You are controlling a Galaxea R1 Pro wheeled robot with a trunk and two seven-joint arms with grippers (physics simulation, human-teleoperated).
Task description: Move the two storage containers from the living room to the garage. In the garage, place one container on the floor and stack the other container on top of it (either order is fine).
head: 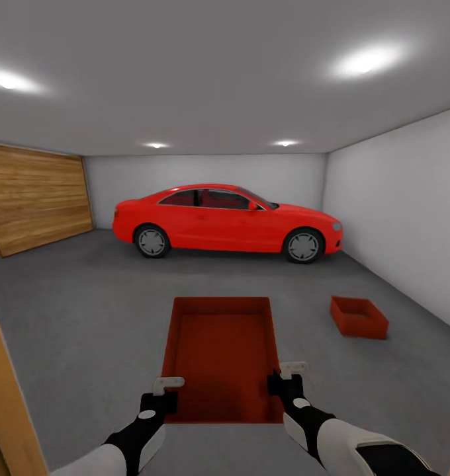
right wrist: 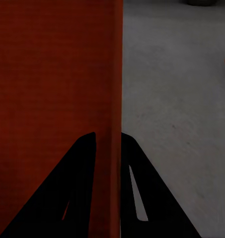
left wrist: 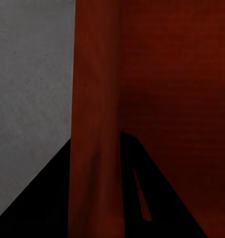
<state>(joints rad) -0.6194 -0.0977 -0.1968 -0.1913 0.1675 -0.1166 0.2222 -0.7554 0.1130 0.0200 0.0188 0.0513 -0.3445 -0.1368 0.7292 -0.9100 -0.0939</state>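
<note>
Both of my end effectors were clamped on the red-orange rectangular open-top storage container (head: pixel 222 354) that I carried in front of me: my left end effector (head: pixel 160 398) pinched its left side wall near the rear corner, and my right end effector (head: pixel 283 385) pinched its right side wall at the matching spot. In the left wrist view one dark finger (left wrist: pixel 137 193) lay inside against the red wall (left wrist: pixel 97 124) and the other outside, the wall squeezed between them. The right wrist view showed the same, a finger (right wrist: pixel 137 188) on each face of the thin wall (right wrist: pixel 112 99). The carried container held nothing; its red bottom was bare.

The second red-orange open-top container (head: pixel 359 317) sat on the dark grey concrete floor (head: pixel 86 311) of the garage, ahead and to my right, near the white right wall (head: pixel 404 218). It too looked empty. Farther back a red car (head: pixel 228 223) stood across the room before the white back wall, with a wooden striped door (head: pixel 36 198) on the left side.
</note>
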